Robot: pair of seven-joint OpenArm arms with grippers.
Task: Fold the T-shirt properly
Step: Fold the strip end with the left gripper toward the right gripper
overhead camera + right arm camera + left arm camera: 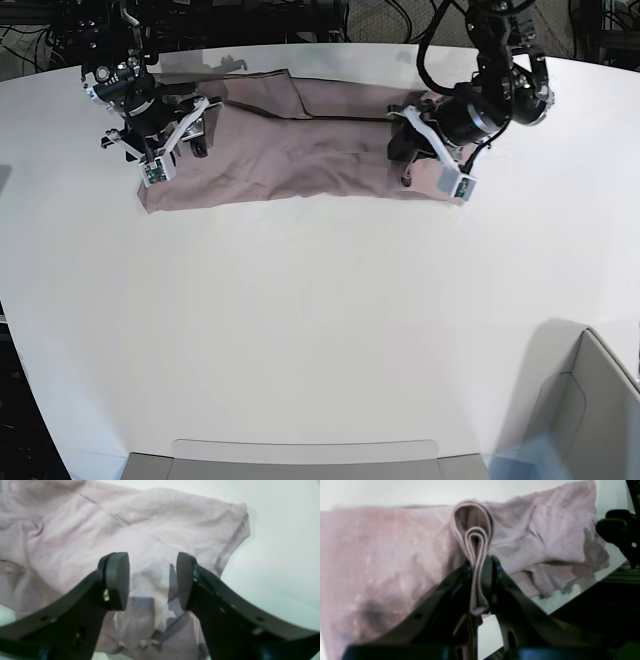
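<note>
T-shirt (300, 150) on table (320, 330), hands (165, 135) above ends

We count one T-shirt (300, 150), one white table (320, 330) and two grippers: the left gripper (405, 152) and the right gripper (185, 128). We also see one grey box (590, 420) at the table's corner.

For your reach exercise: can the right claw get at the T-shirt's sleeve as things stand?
Probably yes: the right claw hangs open directly over the T-shirt, nothing between.
</note>
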